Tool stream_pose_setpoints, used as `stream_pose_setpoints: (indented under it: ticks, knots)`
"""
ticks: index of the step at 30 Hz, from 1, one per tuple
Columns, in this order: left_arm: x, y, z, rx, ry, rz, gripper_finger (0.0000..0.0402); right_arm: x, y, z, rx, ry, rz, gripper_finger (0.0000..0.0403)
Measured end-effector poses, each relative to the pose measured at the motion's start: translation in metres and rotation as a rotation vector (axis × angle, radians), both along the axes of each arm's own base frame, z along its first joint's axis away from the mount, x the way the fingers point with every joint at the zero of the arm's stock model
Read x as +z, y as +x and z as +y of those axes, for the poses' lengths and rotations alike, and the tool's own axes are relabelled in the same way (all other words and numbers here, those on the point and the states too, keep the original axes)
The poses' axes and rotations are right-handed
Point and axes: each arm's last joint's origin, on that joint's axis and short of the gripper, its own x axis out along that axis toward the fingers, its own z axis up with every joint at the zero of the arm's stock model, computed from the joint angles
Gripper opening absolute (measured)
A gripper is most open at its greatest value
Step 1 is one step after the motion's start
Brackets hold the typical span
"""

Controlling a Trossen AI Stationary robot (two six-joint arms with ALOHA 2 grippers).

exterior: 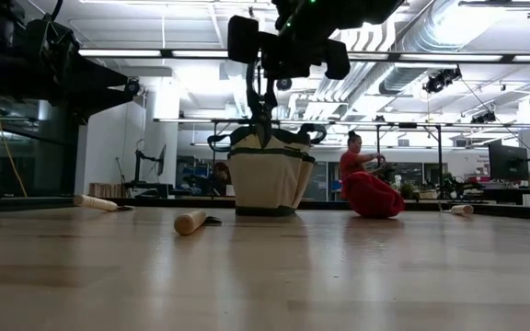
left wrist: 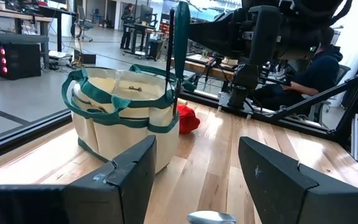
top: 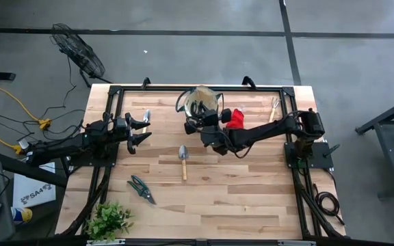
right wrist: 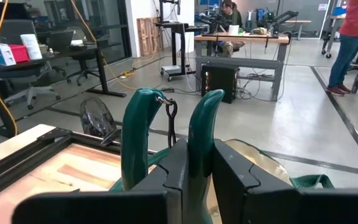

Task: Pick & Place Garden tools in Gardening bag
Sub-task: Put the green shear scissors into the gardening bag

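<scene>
The beige gardening bag [top: 201,102] with green trim stands upright at the table's far middle; it also shows in the low view [exterior: 270,179] and the left wrist view [left wrist: 120,112]. My right gripper [top: 195,121] is above it, shut on green-handled pruning shears [exterior: 263,124] that hang down toward the bag's mouth. My left gripper [top: 141,130] is open and empty to the left of the bag, above the table. A trowel [top: 182,159], second shears [top: 141,188], a red bundle [top: 234,117] and a hand fork [top: 274,108] lie on the table. My right gripper pinches one green handle [right wrist: 201,146] of the shears between its two fingers; the other handle [right wrist: 138,137] stands free outside one finger. The fingers point out nearly level. The shears hang upright, handle ends up, lower end at the bag's mouth [left wrist: 178,93]; whether they touch the bag, I cannot tell.
A leafy green plant [top: 108,220] stands at the near left corner. Another wooden-handled tool [top: 147,116] lies by my left gripper. A dark frame [top: 115,92] runs along the table's far and side edges. Bare wood lies at the near right.
</scene>
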Motion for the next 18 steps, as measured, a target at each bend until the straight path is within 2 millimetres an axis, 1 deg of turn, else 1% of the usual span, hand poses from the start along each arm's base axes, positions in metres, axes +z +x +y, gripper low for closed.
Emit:
stream_pose_setpoints:
  ticks: [11,18]
  knots:
    - [0.000,0.000,0.000,0.000,0.000,0.000,0.0223,0.003,0.001,-0.004,-0.002,-0.017,0.005,0.0038]
    - [0.000,0.000,0.000,0.000,0.000,0.000,0.0223,0.001,0.001,-0.013,-0.005,-0.011,0.032,0.0038]
